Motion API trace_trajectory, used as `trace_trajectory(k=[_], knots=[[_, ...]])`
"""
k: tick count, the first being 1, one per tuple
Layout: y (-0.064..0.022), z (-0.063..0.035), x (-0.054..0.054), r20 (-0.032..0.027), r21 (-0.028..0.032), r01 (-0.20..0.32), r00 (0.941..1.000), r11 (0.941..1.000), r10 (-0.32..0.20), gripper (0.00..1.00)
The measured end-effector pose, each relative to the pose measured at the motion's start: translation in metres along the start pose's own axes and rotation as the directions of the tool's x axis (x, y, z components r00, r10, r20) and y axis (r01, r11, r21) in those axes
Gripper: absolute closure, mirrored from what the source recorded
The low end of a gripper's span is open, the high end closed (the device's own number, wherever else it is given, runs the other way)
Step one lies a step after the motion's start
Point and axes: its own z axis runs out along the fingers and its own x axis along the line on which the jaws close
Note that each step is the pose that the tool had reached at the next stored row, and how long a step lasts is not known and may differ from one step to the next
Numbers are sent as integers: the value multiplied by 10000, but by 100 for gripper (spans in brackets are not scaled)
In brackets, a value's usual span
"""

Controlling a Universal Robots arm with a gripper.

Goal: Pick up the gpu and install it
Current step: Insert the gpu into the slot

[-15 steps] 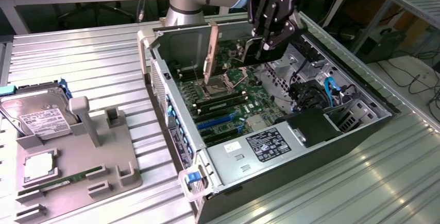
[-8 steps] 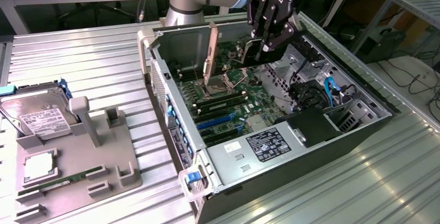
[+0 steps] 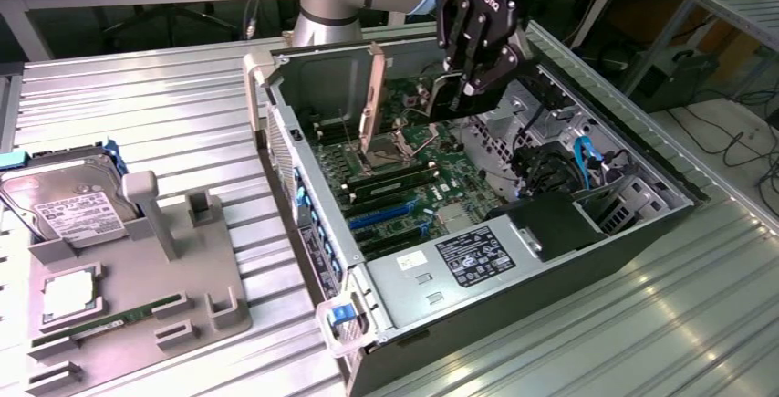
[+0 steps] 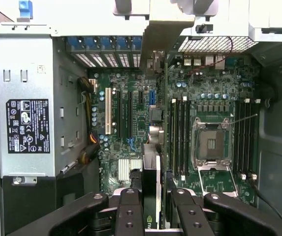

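Green thin flat gpu card (image 4: 151, 196) clamped edge-on in my black gripper (image 4: 151, 216), jaws partly closed, above motherboard (image 4: 131, 123). Advice: keep card vertical, align silver bracket (image 4: 158, 39) squarely over slot.

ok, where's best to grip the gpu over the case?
Upper edge, from above, one finger on each flat face, as the gripper has it. The gpu is thin and stands on edge; that leaves its lower edge free toward the motherboard.

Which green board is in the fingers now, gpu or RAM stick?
The gpu, edge-on between the fingers above the motherboard; the RAM stick lies on the grey tray outside the case.
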Motion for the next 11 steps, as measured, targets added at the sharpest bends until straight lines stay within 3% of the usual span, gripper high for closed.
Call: trace_trajectory(k=[11], knots=[[-2, 60, -1, 0, 0, 12, 10000, 10000, -12, 73]])
